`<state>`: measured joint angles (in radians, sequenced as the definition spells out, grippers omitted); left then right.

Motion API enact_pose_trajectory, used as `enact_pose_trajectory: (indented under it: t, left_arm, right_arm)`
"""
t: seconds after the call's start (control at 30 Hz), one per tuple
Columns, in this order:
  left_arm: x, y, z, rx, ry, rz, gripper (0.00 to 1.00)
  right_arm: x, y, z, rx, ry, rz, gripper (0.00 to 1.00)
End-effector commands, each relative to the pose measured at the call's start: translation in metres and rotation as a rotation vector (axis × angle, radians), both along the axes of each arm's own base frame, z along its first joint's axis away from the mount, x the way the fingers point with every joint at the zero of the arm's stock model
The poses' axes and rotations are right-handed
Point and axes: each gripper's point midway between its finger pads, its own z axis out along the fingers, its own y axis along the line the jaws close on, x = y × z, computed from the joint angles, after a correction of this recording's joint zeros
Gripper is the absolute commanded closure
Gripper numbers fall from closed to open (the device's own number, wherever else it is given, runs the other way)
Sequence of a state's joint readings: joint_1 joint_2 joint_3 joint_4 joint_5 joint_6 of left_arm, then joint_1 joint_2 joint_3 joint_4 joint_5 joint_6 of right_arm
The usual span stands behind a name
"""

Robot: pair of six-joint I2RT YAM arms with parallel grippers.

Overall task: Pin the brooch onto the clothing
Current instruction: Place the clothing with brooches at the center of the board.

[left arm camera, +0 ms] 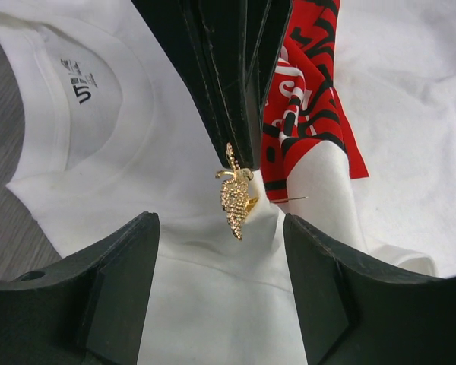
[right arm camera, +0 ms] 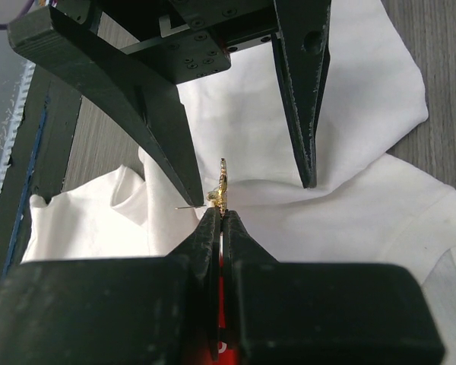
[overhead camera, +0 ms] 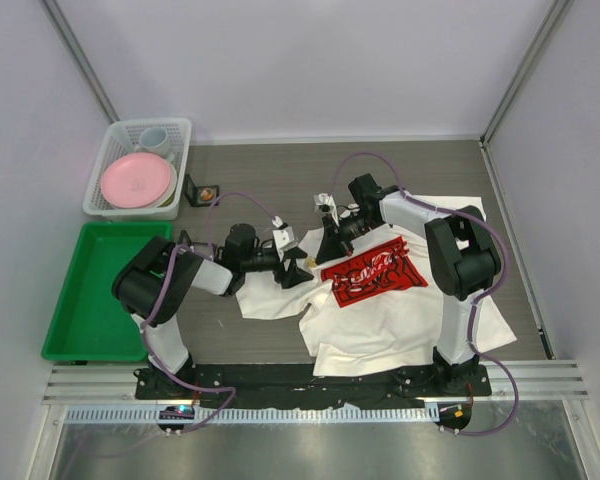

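We see a grey wood-grain table [overhead camera: 270,170] with a crumpled white T-shirt [overhead camera: 400,320] spread over its right half. Along its left side sit a white basket [overhead camera: 180,160] and, nearer the front, a green tray [overhead camera: 100,290].

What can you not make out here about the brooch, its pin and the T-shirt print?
- Top view: the brooch's shape is too small to make out.
- Both wrist views: the right gripper covers part of the brooch.
- Both wrist views: whether the pin has pierced the T-shirt; it is too thin to tell.
- Top and left wrist views: the print is crumpled, so its script is unreadable.
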<state>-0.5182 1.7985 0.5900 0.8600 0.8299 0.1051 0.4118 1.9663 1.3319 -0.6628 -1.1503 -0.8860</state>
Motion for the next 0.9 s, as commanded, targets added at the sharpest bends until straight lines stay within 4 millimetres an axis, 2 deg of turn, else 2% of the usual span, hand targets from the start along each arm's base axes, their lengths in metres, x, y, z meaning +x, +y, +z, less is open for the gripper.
enact_pose_trajectory:
  t: [0.0, 0.27, 0.43, 0.53, 0.7, 0.87]
  left_arm:
    - [0.0073, -0.0082, 0.0193, -0.059, -0.112, -0.022, 0.3]
    - [0.0073, -0.0167, 0.0181, -0.075, -0.13, 0.001, 0.32]
    - [0.01, -0.0156, 0.0174, -0.085, -0.11, 0.034, 0.34]
    - [0.0095, -0.0126, 0.0138, -0.082, -0.083, 0.061, 0.39]
    - [0.0043, -0.009, 0.0119, -0.083, -0.06, 0.073, 0.54]
    - [0.0077, -0.0094, 0.0173, -0.107, -0.032, 0.095, 0.57]
  right_arm:
    - [0.0047, 0.0058, 0.0131, 0.041, -0.003, 0.007, 0.99]
    - [0.0048, 0.0057, 0.0121, 0.034, 0.008, 0.001, 0.99]
    - [0.0051, 0.0046, 0.0107, 0.032, 0.015, -0.003, 0.99]
    - [0.0043, 0.005, 0.0103, 0.032, 0.018, -0.001, 0.99]
    - [0.0045, 0.0039, 0.011, 0.031, 0.021, -0.006, 0.99]
    - [0.0048, 0.004, 0.0109, 0.031, 0.022, -0.006, 0.99]
